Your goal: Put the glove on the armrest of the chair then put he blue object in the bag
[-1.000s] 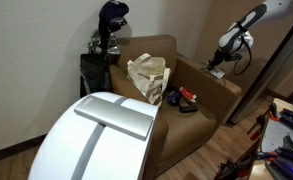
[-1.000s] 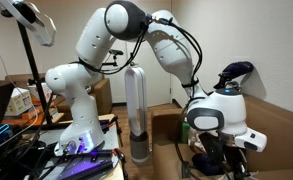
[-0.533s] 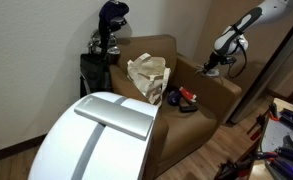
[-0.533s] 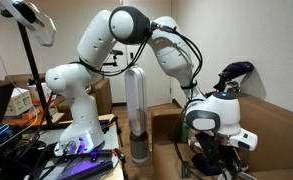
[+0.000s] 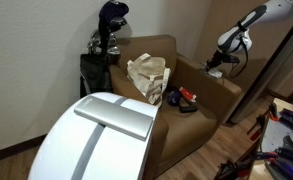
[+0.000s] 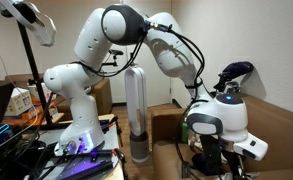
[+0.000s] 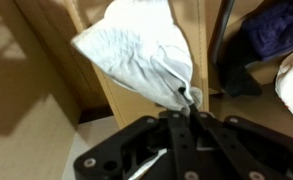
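Since half a second ago the gripper (image 5: 217, 66) has stayed almost in place above the far armrest of the chair (image 5: 214, 86). What the gripper carries shows here as a small pale bundle. A large white rounded object (image 5: 96, 140) fills the foreground and hides the near side of the chair. The bag (image 5: 147, 78) stands on the seat against the backrest, with the blue object (image 5: 173, 97) just beside it and a small red item (image 5: 190, 97) next to that. A black golf bag (image 5: 104, 45) leans on the pale wall behind, and the floor is wood. In the other exterior view the arm arches up from its white base (image 6: 71, 100), over a grey column (image 6: 136, 115) and down to a bulky white wrist housing (image 6: 221, 120). The fingers below it are lost in dark clutter and the chair is largely cut off. In the wrist view the gripper's tips are pinched together on a fold of the pale glove (image 7: 141, 50), which hangs bunched in front of a tan upholstered edge. A blurred dark bluish shape (image 7: 274, 28) sits in the upper right corner.
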Motion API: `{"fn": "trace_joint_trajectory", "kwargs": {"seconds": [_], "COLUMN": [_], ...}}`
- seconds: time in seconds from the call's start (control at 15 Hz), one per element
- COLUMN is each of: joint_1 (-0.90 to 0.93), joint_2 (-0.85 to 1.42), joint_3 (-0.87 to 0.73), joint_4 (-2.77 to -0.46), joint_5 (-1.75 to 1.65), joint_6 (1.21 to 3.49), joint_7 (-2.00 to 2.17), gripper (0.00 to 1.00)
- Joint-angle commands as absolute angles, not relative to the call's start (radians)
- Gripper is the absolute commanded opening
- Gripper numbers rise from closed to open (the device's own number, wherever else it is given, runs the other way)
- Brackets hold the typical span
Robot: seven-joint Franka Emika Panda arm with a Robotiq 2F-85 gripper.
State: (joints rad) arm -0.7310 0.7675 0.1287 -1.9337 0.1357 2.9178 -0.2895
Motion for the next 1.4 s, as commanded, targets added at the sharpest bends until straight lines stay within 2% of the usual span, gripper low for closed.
{"fn": "trace_joint_trajectory", "kwargs": {"seconds": [0.0,0.2,0.27,0.4,1.07,1.33], "joint_1": [-0.754,-0.748,-0.74,-0.734,-0.599,-0.512], "joint_2": [0.791,0.803,0.804,0.798,0.735,0.733], "joint_3": [0.161,0.168,0.168,0.173,0.091,0.129], "joint_4": [-1.908,-1.896,-1.896,-1.903,-1.994,-2.076], "joint_5": [0.172,0.185,0.189,0.189,0.133,0.103], "joint_6": [2.933,2.963,2.993,3.048,3.315,3.426], "joint_7": [-0.281,-0.268,-0.252,-0.221,-0.089,-0.03], "gripper": [0.06,0.06,0.32,0.37,1.0,1.0]}}
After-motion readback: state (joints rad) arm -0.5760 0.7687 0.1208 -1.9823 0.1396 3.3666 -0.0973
